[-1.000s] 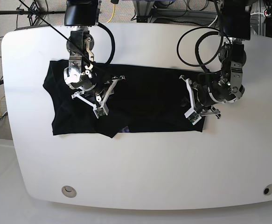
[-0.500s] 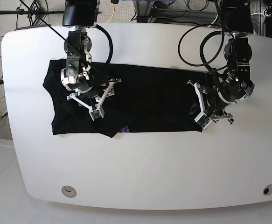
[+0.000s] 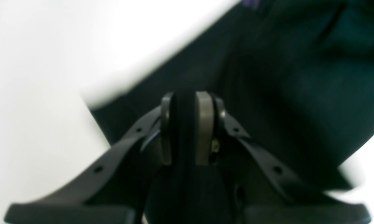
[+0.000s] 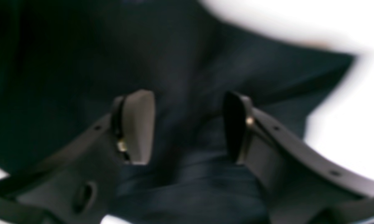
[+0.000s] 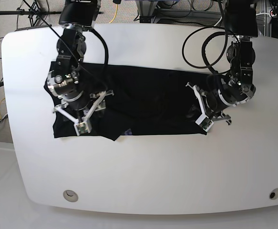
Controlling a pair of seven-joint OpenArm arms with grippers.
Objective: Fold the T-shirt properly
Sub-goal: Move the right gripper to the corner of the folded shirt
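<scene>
The black T-shirt (image 5: pixel 148 100) lies spread across the middle of the white table (image 5: pixel 143 176), with a folded flap at its front left. A small purple mark shows at its near edge (image 5: pixel 127 132). My left gripper (image 5: pixel 197 117) sits at the T-shirt's front right corner. In the left wrist view its pads (image 3: pixel 204 127) stand close together with black cloth (image 3: pixel 283 77) below them. My right gripper (image 5: pixel 84 117) hovers over the T-shirt's left part. In the right wrist view it (image 4: pixel 187 124) is open, with wrinkled cloth (image 4: pixel 174 46) under the wide gap.
Black cable loops (image 5: pixel 198 47) hang from the left arm over the table's back right. Two round inserts (image 5: pixel 70 194) (image 5: pixel 272 194) sit near the front edge. Stands and wires crowd the floor behind the table.
My right gripper has opened wider and shifted left and toward the front, off the shirt's middle. My left gripper swung right, then came partway back above the shirt's front right corner.
</scene>
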